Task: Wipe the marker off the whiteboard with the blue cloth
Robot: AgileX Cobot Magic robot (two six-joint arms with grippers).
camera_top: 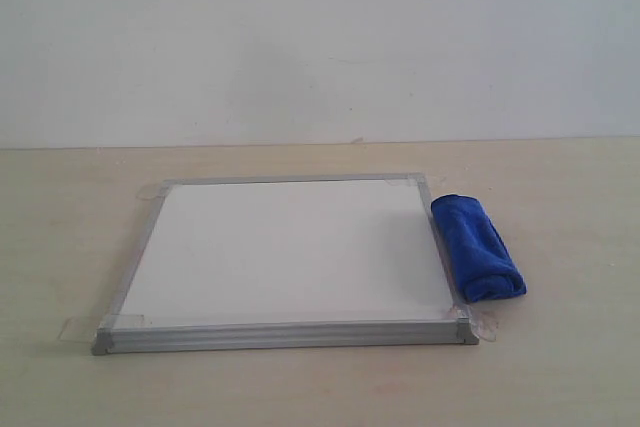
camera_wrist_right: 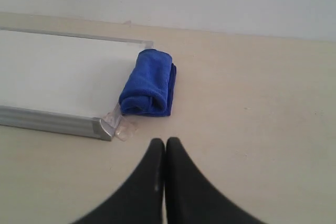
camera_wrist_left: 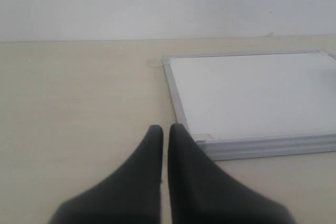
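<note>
- Lying on the counter (camera_top: 560, 207), the blue cloth (camera_top: 477, 247) is found as a rolled bundle just right of the whiteboard (camera_top: 280, 247). It is pressed against the right frame rail and reaches almost to the near right corner.
- The whiteboard is laid flat at the middle of the counter and is held down by clear tape tabs (camera_top: 75, 329) at its corners.
- No marker can be made out on the white surface in any view; whether a faint trace remains cannot be told.
- The left tool (camera_wrist_left: 166, 128) is seen with its fingers together and empty, above bare counter by the board's near left corner.
- The right tool (camera_wrist_right: 165, 141) is likewise closed on nothing, pointed toward the near end of the cloth and apart from it.
- As judged, the cloth cannot be taken unless the fingers are first spread; a closed tool would only shove the roll along the rail.
- Because the roll is against the frame, a finger lowered on that side could be knocked on the aluminium rail or caught on the corner tape.
- If only the outer layer is pinched, the bundle could be unrolled and trailed loosely, so that little pressure is put on the board.
- The tabs could be peeled by heavy sideways wiping, and the board shifted.
</note>
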